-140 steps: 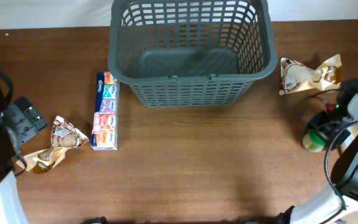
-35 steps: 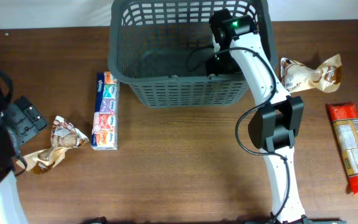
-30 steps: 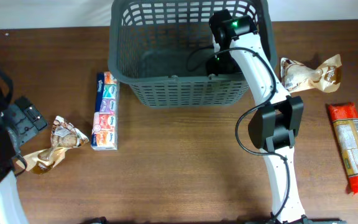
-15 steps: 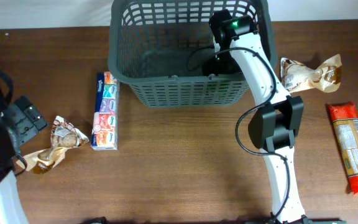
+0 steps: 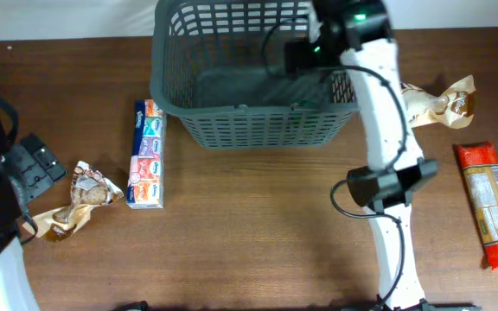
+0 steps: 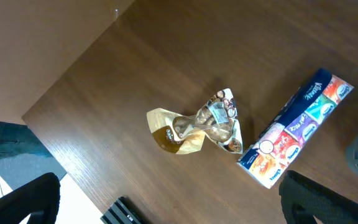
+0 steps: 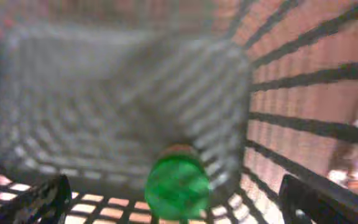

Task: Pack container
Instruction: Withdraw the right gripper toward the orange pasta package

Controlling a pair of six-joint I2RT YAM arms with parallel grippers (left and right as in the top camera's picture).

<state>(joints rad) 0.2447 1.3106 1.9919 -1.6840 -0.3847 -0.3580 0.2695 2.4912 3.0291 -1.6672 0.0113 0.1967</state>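
The dark grey lattice container (image 5: 258, 130) stands at the table's back middle. My right gripper (image 5: 295, 57) hangs over its right half, open and empty. In the right wrist view (image 7: 179, 202) the jaws stand wide apart above the container's floor (image 7: 123, 99). A green-topped jar or bottle (image 7: 176, 183) stands there against the near wall, apart from the fingers. My left gripper (image 5: 37, 168) rests open and empty at the far left; it also shows in the left wrist view (image 6: 179, 199).
A colourful tissue pack (image 5: 147, 155) (image 6: 294, 137) and a crumpled snack bag (image 5: 80, 199) (image 6: 197, 124) lie left of the container. Another snack bag (image 5: 435, 102) and an orange-red packet (image 5: 489, 206) lie on the right. The table edge is near my left gripper.
My right gripper has risen and shifted back-left from the table's right side to above the container's right half, leaving the green-topped item inside. The left arm has not moved.
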